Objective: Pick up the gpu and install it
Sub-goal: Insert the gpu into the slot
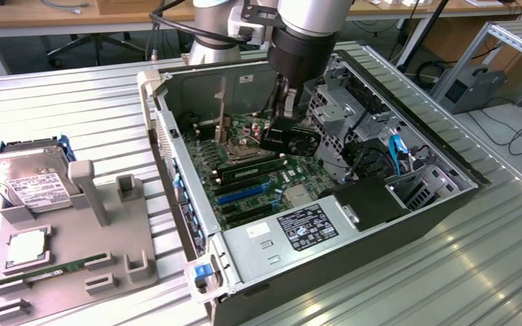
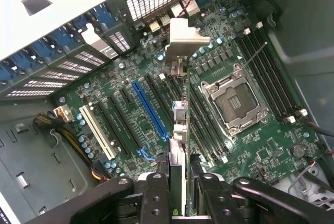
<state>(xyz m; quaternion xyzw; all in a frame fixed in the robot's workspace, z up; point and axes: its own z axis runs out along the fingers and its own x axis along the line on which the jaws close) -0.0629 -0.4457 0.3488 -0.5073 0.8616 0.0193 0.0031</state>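
My gripper (image 1: 285, 121) reaches down into the open PC case (image 1: 270, 261) and is shut on the gpu (image 1: 291, 140), a black card with a round fan on its face. The wrist view looks along the gpu (image 2: 178, 148) edge-on, a thin strip clamped between my gripper's (image 2: 179, 195) two black fingers (image 2: 155, 195). The card's silvery end bracket (image 2: 185, 38) points toward the case's rear slot openings. The card hangs over the green motherboard (image 2: 130, 75), between the blue slot (image 2: 151, 112) and the CPU socket (image 2: 237, 101). Whether its lower edge touches a slot is hidden.
The metal drive cage (image 1: 342, 115) and cables crowd the case on the exterior view's right. On that view's left a grey fixture (image 1: 71, 272) carries a hard drive (image 1: 25, 180), a CPU (image 1: 27, 248) and a green RAM stick (image 1: 52, 272). The case stands on a slatted metal table (image 1: 478, 272).
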